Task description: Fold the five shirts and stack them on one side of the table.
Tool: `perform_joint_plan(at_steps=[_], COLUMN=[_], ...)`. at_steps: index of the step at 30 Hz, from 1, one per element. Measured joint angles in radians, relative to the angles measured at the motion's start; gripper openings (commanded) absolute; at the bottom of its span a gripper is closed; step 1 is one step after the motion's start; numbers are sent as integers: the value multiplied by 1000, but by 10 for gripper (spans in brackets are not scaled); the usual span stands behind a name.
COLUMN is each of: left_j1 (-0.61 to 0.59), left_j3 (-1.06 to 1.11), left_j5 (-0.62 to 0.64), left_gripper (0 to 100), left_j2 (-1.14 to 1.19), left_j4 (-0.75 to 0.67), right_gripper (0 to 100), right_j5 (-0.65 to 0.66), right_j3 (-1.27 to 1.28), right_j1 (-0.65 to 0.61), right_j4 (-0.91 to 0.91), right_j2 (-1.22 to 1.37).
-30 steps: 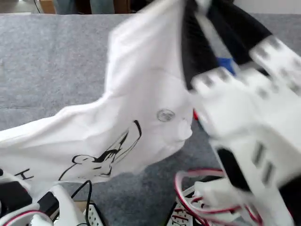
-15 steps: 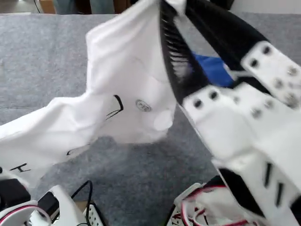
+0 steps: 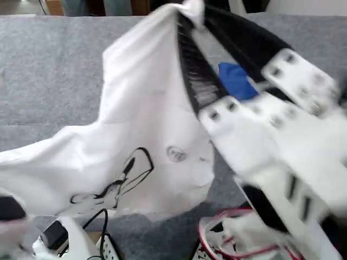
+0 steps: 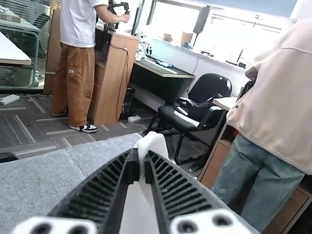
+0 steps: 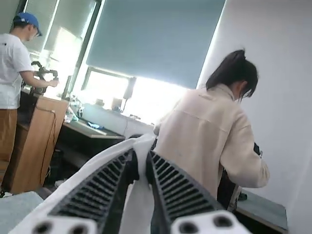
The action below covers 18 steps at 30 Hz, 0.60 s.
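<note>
Left gripper and right gripper each clamp tight on the white shirt, which drapes from 12 to 8 o'clock, hem near 6, grey table showing at 10.

My pincer is clamped on an edge of the white shirt, holding it up over the far part of the grey desk. The shirt hangs down and spreads toward the near left edge, its black line drawing showing. A blue cloth lies just behind my pincer, and red-and-white cables sit at the near edge.
</note>
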Motion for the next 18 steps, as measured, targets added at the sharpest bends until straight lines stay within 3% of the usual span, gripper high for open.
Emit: perform_joint_plan(at_steps=[6,9,15,18], left_j1=[2,77,181,216], left_j3=[397,655,1221,1372], left_j5=[0,0,0,-41], left_gripper=[29,29,29,29], left_j2=[3,5,25,29], left_j4=[-285,-488,-1097,-1376], right_gripper=[15,15,15,15], right_j5=[-71,-129,-181,-184], right_j3=[0,0,2,2], right_j1=[126,173,229,245], right_j4=[0,-3,-167,-290], right_j2=[209,338,628,747])
